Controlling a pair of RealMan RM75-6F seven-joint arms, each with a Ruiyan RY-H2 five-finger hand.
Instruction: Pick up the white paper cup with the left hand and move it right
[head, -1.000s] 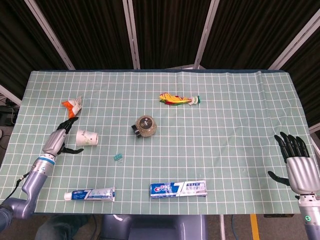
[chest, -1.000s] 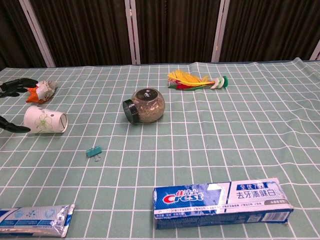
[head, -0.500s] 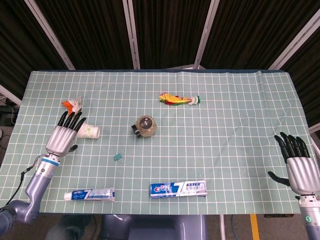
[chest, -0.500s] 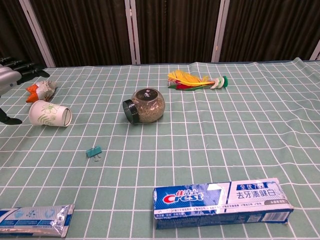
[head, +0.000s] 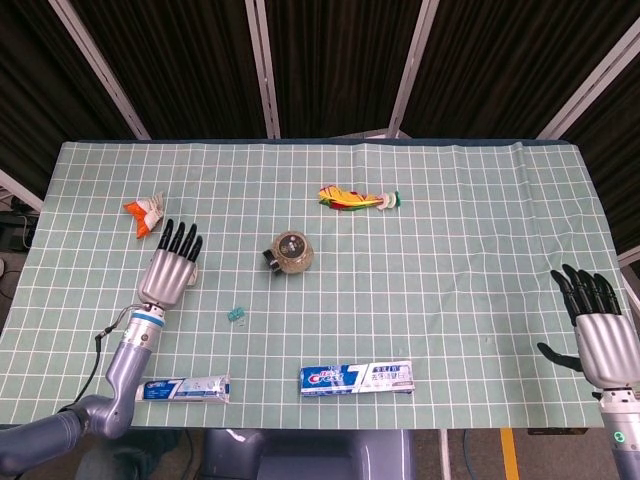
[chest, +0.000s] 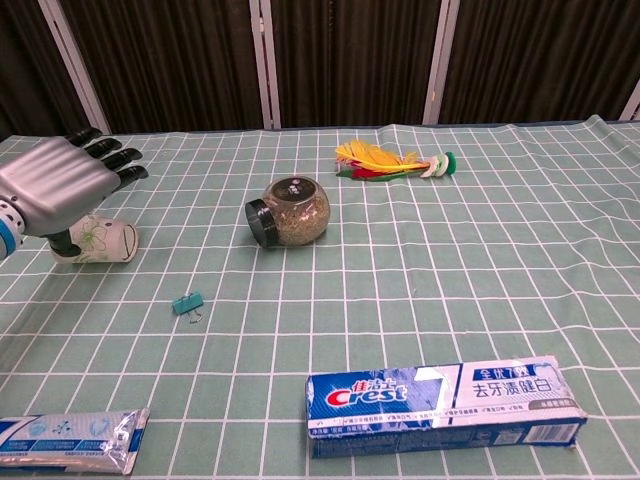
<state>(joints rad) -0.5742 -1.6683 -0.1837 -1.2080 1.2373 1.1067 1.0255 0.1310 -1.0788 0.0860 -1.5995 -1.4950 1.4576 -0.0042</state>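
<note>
left hand (chest: 60, 185), fingers spread and holding nothing, hovers right over the white paper cup (chest: 105, 242), which lies on its side beneath the palm, mouth and long axis pointing right, far from the idle right hand (head: 598, 335).

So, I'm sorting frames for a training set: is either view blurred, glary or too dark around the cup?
Head view: sharp and evenly lit, no glare; the left hand hides nearly all of the white paper cup. Chest view: crisp too, the cup showing beneath the hand with only soft shadow; slight sheen on the toothpaste box. Backdrop dark in both.
</note>
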